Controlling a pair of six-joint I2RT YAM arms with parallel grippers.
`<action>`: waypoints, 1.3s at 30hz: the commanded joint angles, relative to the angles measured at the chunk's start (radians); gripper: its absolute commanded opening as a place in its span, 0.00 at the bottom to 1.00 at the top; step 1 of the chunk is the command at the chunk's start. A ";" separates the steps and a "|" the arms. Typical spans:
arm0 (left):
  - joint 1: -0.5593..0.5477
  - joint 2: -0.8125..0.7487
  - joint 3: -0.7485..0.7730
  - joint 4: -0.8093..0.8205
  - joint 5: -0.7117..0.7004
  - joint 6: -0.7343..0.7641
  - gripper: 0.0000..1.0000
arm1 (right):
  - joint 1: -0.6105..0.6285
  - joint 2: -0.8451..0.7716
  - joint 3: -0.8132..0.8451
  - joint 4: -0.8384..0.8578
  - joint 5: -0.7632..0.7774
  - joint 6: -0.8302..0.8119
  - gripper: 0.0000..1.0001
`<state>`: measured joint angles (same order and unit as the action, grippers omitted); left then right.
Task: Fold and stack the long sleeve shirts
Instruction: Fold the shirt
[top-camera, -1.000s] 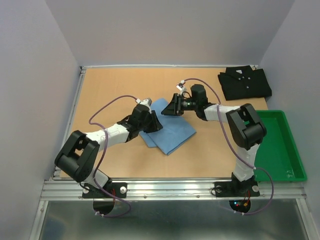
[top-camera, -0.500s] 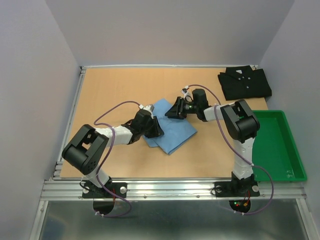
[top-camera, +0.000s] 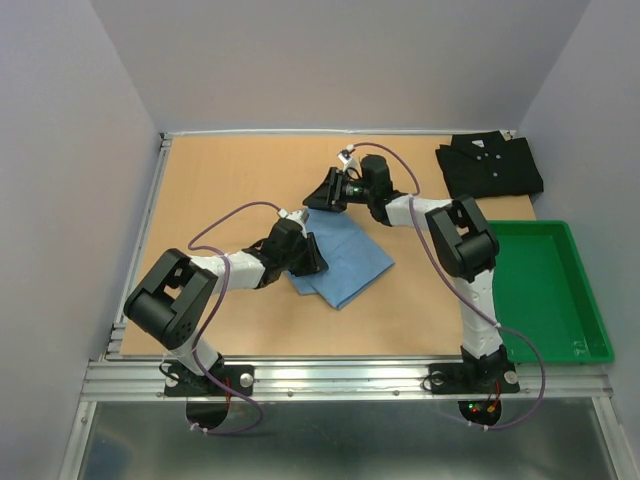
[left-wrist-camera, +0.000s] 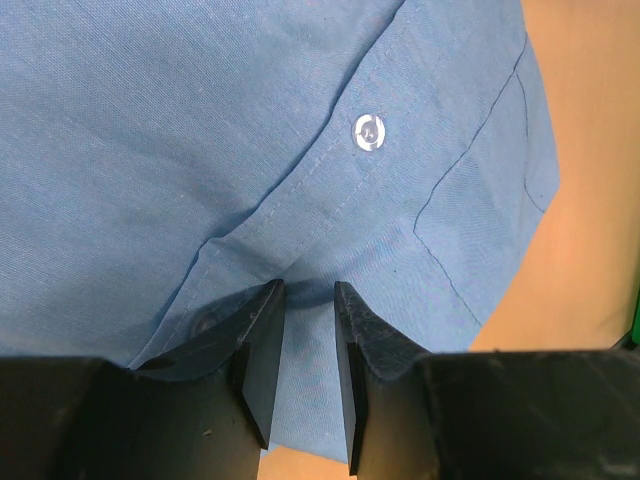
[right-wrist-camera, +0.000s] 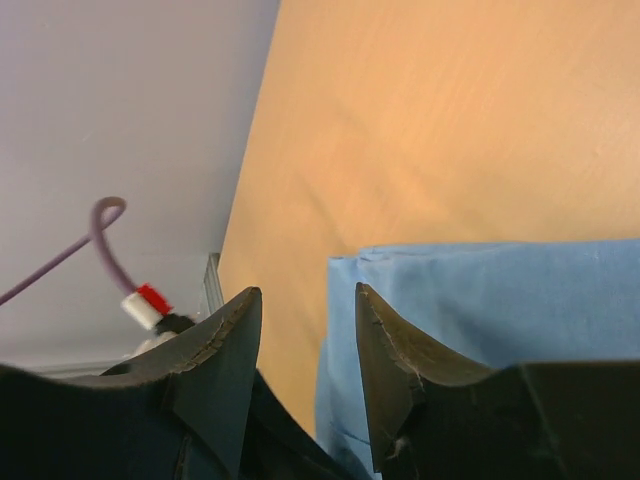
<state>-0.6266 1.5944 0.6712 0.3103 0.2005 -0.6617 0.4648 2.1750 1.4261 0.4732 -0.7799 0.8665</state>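
Right end effector (right-wrist-camera: 308, 292) backs off light blue shirt (top-camera: 350, 262) toward tabletop's (top-camera: 220, 190) far edge, jaws apart, empty. Left end effector (left-wrist-camera: 308, 300) stays on shirt; grip unclear. Fold likely finished.

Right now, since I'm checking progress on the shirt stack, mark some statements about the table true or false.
The black shirt lies folded at the far right corner of the table. True.
The light blue shirt lies in the green tray. False: it lies on the table, left of the tray.
The two shirts are stacked. False: they lie apart.
The right tool has its jaws apart, holding nothing. True.
The left tool is over the light blue shirt. True.
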 joint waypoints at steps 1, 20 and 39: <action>-0.002 0.009 -0.024 -0.088 -0.019 0.033 0.38 | 0.011 0.089 0.054 0.005 0.040 0.058 0.48; -0.002 -0.030 -0.136 -0.063 -0.021 -0.007 0.39 | -0.141 0.304 0.249 -0.137 0.105 0.013 0.48; 0.117 -0.277 0.068 -0.257 -0.127 0.086 0.54 | -0.175 -0.312 -0.191 -0.349 0.186 -0.283 0.48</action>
<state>-0.5426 1.4147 0.6655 0.1200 0.1219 -0.5995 0.2951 1.9942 1.3449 0.2226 -0.6544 0.7235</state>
